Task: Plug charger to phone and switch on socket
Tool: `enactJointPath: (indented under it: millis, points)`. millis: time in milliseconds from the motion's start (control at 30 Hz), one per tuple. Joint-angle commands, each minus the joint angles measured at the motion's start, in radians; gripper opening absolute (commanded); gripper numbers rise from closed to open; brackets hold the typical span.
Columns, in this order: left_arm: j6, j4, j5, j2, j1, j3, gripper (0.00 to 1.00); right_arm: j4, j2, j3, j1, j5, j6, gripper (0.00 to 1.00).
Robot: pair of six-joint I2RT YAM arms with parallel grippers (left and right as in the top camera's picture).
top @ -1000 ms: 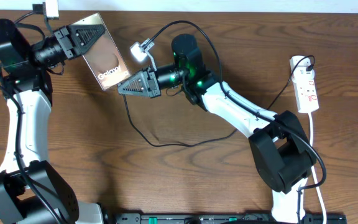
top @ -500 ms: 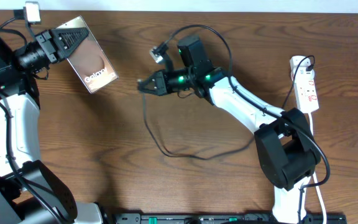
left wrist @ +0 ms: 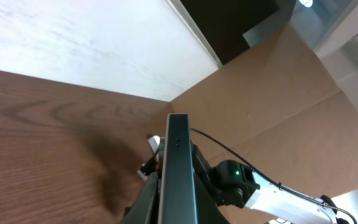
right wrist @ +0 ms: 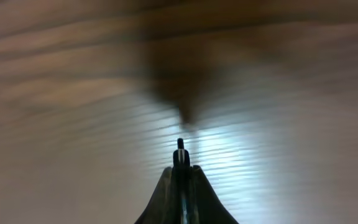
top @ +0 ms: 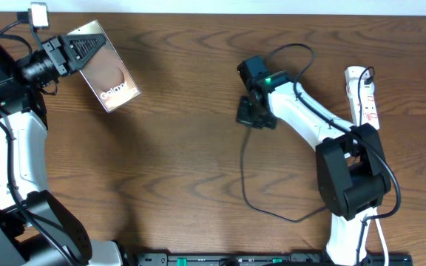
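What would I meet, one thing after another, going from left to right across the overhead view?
left gripper, shut on the phone → phone → right gripper, shut on the charger → socket

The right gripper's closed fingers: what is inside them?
The small plug tip of the thin black charger cable pokes out between them. The rest of the plug is covered by the fingers.

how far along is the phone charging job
Done: left fingers grip the phone, held up; right fingers pinch the charger by its plug tip. In hand: setting the charger down on the table, away from the phone. Left: plugging in, then switching on the socket.
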Motion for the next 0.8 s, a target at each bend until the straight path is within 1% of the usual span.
enactJointPath:
  millis: [0, 133, 167, 200, 233, 267, 300, 367, 400, 467, 633, 767]
  points:
    - [-0.017, 0.005, 0.029, -0.002, 0.002, 0.002, 0.07, -0.011, -0.007, -0.011, 0.002, 0.175, 0.055, 0.01]
    - [-0.017, 0.005, 0.031, -0.002, 0.002, 0.002, 0.07, 0.009, -0.007, -0.044, 0.002, 0.175, 0.056, 0.01]
    - [-0.017, 0.005, 0.032, -0.002, 0.002, 0.002, 0.07, 0.011, -0.007, -0.047, 0.002, 0.173, 0.056, 0.03]
    - [-0.017, 0.005, 0.036, -0.002, 0.002, 0.002, 0.07, 0.011, -0.007, -0.047, 0.002, 0.173, 0.056, 0.09]
    - [-0.017, 0.005, 0.037, -0.002, 0.002, 0.002, 0.07, 0.012, -0.007, -0.047, 0.002, 0.173, 0.056, 0.17]
    - [-0.017, 0.005, 0.040, -0.002, 0.002, 0.002, 0.07, 0.012, -0.007, -0.047, 0.002, 0.173, 0.056, 0.30]
    - [-0.017, 0.005, 0.043, -0.002, 0.002, 0.002, 0.07, 0.014, -0.007, -0.047, 0.003, 0.172, 0.056, 0.41]
    - [-0.017, 0.005, 0.043, -0.002, 0.002, 0.002, 0.08, 0.015, -0.007, -0.047, 0.002, 0.165, 0.056, 0.59]
    - [-0.017, 0.005, 0.043, -0.002, 0.002, 0.002, 0.08, 0.014, -0.007, -0.047, 0.002, 0.165, 0.056, 0.64]
    - [-0.017, 0.005, 0.043, -0.002, 0.002, 0.002, 0.07, 0.014, -0.007, -0.047, 0.003, 0.163, 0.056, 0.68]
    - [-0.017, 0.006, 0.043, -0.002, 0.002, 0.002, 0.07, 0.007, -0.007, -0.047, 0.003, 0.090, 0.057, 0.68]
    - [-0.017, 0.006, 0.043, -0.002, 0.002, 0.002, 0.07, -0.024, -0.007, -0.049, 0.019, 0.067, 0.133, 0.67]
